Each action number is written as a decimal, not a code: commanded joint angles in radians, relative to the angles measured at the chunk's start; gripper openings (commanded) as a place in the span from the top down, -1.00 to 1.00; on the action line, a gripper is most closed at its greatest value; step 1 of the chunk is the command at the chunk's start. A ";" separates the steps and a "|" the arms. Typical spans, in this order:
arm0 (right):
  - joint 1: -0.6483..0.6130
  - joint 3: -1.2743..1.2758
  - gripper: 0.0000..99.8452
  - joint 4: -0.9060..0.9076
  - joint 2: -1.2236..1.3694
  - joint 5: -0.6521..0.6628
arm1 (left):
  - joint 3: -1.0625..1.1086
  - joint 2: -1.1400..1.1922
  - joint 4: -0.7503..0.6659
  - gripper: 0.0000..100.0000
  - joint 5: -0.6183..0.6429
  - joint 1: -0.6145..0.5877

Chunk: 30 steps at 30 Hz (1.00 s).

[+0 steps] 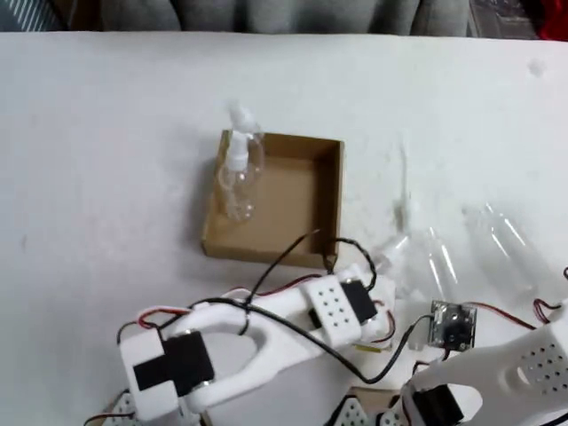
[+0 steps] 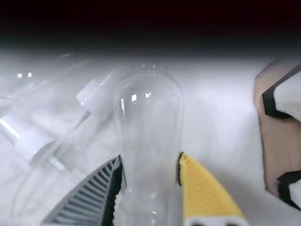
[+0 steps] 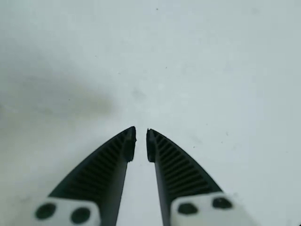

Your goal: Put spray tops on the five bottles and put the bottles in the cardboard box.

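My left gripper is shut on a clear plastic bottle, its grey and yellow fingers pinching the body near the base. In the high view this gripper sits just off the near right corner of the cardboard box. Two clear bottles with white spray tops lie along the box's left side. Two white spray tops lie on the table beside the held bottle. My right gripper hangs shut and holding nothing over bare white table.
Further clear bottles lie on the table right of the box. The right arm's white body fills the near right corner. Cables run from the left arm past the box's front wall.
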 commanded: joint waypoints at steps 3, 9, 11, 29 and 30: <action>0.015 -0.044 0.97 0.008 -0.025 -0.002 | -0.020 -0.108 -0.011 0.95 0.104 -0.022; 0.019 -0.044 0.97 0.008 -0.025 -0.002 | -0.020 -0.139 -0.015 0.95 0.120 -0.062; 0.024 -0.044 0.97 0.008 -0.025 -0.002 | -0.020 -0.148 -0.017 0.96 0.120 -0.065; 0.015 -0.037 0.97 0.031 -0.022 -0.009 | -0.009 -0.185 0.172 0.96 0.008 -0.036; 0.013 -0.037 0.97 0.045 -0.022 -0.011 | -0.009 -0.185 0.180 0.96 -0.003 -0.024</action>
